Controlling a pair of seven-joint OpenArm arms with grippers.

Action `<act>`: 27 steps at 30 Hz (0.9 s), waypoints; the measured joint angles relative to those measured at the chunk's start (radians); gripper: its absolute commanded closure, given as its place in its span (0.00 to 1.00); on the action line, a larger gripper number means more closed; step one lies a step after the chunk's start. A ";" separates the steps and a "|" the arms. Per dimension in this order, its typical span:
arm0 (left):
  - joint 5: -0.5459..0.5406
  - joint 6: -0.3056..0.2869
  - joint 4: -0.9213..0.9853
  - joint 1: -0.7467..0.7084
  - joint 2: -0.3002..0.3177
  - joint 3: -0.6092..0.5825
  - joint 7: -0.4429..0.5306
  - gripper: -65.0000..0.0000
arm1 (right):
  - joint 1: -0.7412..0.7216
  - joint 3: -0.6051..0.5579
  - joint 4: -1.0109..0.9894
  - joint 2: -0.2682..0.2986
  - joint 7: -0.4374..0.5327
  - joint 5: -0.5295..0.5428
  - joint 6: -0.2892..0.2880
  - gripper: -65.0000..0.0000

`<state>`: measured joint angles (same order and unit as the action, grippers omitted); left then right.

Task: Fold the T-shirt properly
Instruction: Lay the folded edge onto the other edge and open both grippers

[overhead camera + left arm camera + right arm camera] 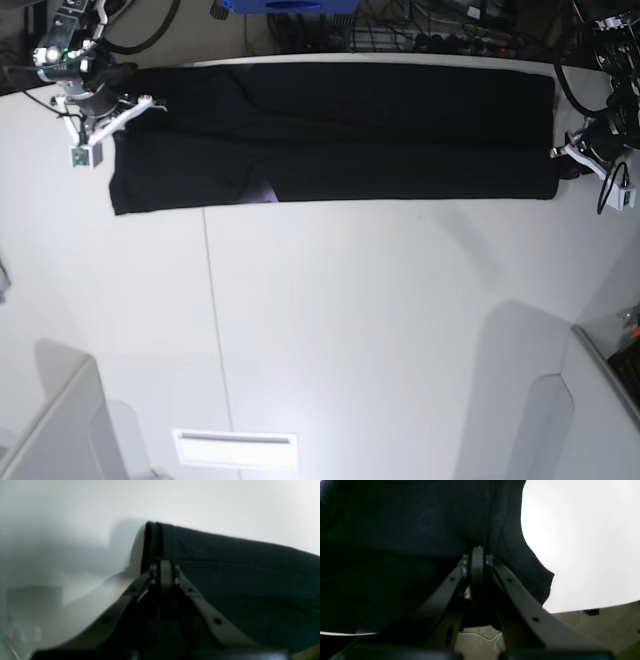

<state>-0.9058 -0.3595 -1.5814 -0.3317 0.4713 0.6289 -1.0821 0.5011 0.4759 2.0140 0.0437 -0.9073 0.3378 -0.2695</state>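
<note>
The black T-shirt (340,130) lies as a long band across the far part of the white table (350,330), with a small purple patch (262,193) at its near edge. My right gripper (128,108) is at the band's left end. In the right wrist view this gripper (477,551) is shut on the dark cloth (395,542). My left gripper (560,158) is at the band's right end. Seen from the left wrist, it (165,563) is shut on the T-shirt's doubled hem (152,542), and the cloth (237,580) stretches away to the right.
A blue crate (290,5) and cables lie behind the table's far edge. Grey panels stand at the near left corner (60,430) and near right corner (600,400). A seam (215,330) runs down the tabletop. Carpeted floor (595,625) shows past the table edge.
</note>
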 measured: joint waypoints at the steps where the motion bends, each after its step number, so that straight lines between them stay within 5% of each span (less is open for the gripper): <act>1: 0.000 0.000 0.000 -0.002 0.000 0.000 0.000 1.00 | -0.002 0.000 0.000 0.000 -0.013 0.000 0.000 1.00; 8: 0.000 0.000 0.000 0.001 0.000 0.000 0.000 1.00 | -0.001 0.008 0.000 -0.001 -0.032 0.004 0.000 1.00; 11: 0.000 0.000 0.000 0.002 0.000 0.000 0.000 1.00 | 0.007 0.095 0.000 -0.007 -0.037 0.138 -0.090 1.00; 17: -0.001 0.000 0.000 0.002 0.000 -0.002 0.000 1.00 | 0.002 0.254 0.002 0.041 -0.135 0.271 -0.104 1.00; 27: 0.000 0.001 0.000 -0.037 0.000 -0.006 0.000 1.00 | 0.024 0.159 -0.005 0.006 -0.088 0.265 -0.103 1.00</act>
<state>-0.9058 -0.3588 -1.5818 -0.3691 0.4709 0.6228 -1.0821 0.5247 0.6353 2.0090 0.0494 -0.9955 0.6025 -0.3721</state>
